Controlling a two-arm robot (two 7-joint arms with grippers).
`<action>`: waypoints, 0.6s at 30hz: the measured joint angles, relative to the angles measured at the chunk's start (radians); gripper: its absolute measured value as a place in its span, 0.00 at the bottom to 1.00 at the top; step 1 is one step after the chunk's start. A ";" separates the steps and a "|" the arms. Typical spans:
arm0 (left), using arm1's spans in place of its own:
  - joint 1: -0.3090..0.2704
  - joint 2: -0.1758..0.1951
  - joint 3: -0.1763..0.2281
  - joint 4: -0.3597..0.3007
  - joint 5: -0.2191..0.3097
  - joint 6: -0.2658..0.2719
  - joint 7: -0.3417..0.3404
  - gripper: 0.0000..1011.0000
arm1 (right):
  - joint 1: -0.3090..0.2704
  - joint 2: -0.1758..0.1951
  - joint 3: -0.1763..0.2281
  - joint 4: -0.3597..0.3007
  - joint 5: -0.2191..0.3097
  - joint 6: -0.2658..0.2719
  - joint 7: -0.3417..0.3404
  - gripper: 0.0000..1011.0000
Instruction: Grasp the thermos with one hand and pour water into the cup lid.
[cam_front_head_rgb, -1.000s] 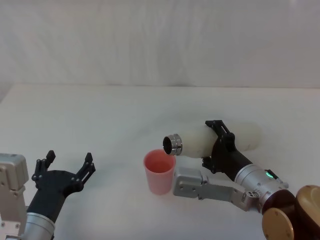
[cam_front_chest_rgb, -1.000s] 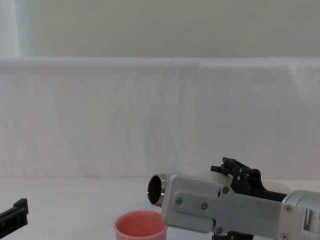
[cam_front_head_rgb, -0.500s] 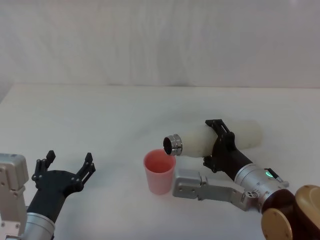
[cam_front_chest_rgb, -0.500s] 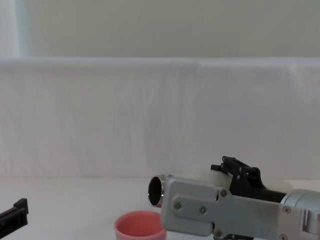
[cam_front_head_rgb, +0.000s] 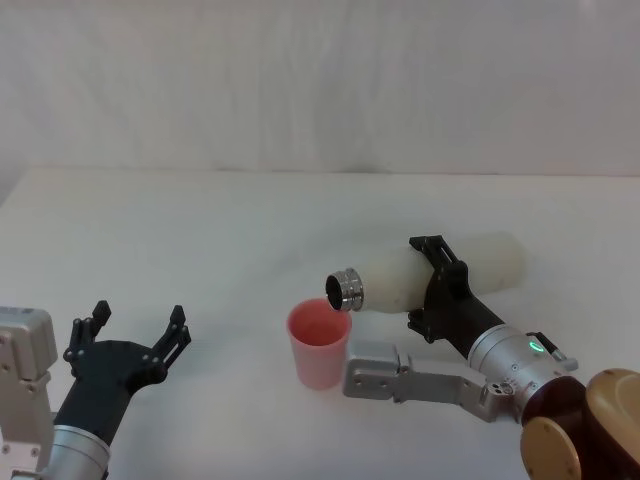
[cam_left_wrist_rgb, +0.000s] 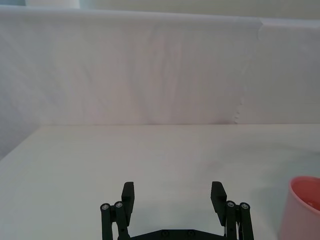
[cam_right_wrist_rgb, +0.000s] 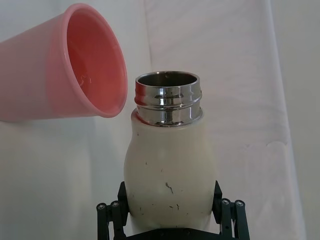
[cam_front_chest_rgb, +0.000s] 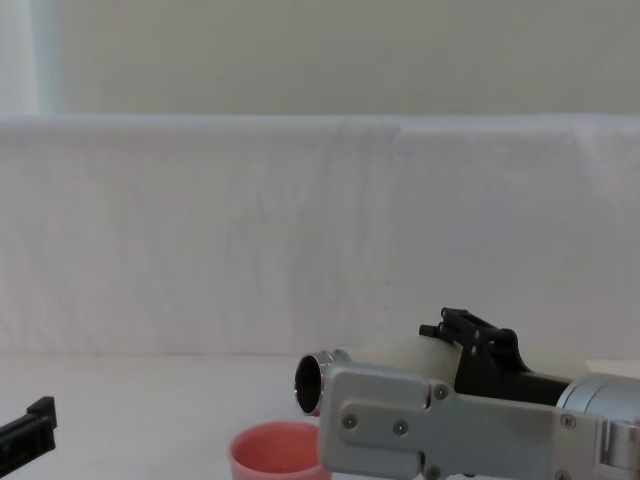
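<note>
The cream-white thermos (cam_front_head_rgb: 392, 280) lies tipped almost level in the air, and my right gripper (cam_front_head_rgb: 426, 283) is shut on its body. Its steel neck (cam_front_head_rgb: 345, 290) sits just over the far rim of the pink cup lid (cam_front_head_rgb: 319, 345), which stands upright on the table. In the right wrist view the thermos (cam_right_wrist_rgb: 169, 170) sits between the black fingers (cam_right_wrist_rgb: 227, 212), with its open mouth beside the cup lid (cam_right_wrist_rgb: 75, 80); a small glint shows inside the cup lid. From the chest, the neck (cam_front_chest_rgb: 313, 378) points left above the cup lid (cam_front_chest_rgb: 280, 455). My left gripper (cam_front_head_rgb: 130, 335) rests open at the near left.
A white cloth covers the table (cam_front_head_rgb: 250, 220) and the wall behind. My right forearm link (cam_front_head_rgb: 400, 375) lies on the near side of the cup lid. The left wrist view has the open left gripper (cam_left_wrist_rgb: 172, 195) over bare cloth, with the cup lid (cam_left_wrist_rgb: 302, 207) at the edge.
The thermos's base end has lifted slightly and my right forearm has sunk a little. Its mouth stays at the cup lid's rim. The left arm has not moved.
</note>
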 joint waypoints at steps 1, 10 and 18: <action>0.000 0.000 0.000 0.000 0.000 0.000 0.000 0.99 | 0.000 0.000 0.000 0.000 0.000 0.000 0.000 0.95; 0.000 0.000 0.000 0.000 0.000 0.000 0.000 0.99 | 0.006 0.002 -0.005 0.000 -0.012 0.002 0.004 0.95; 0.000 0.000 0.000 0.000 0.000 0.000 0.000 0.99 | 0.010 0.001 -0.006 0.002 -0.016 0.002 0.006 0.95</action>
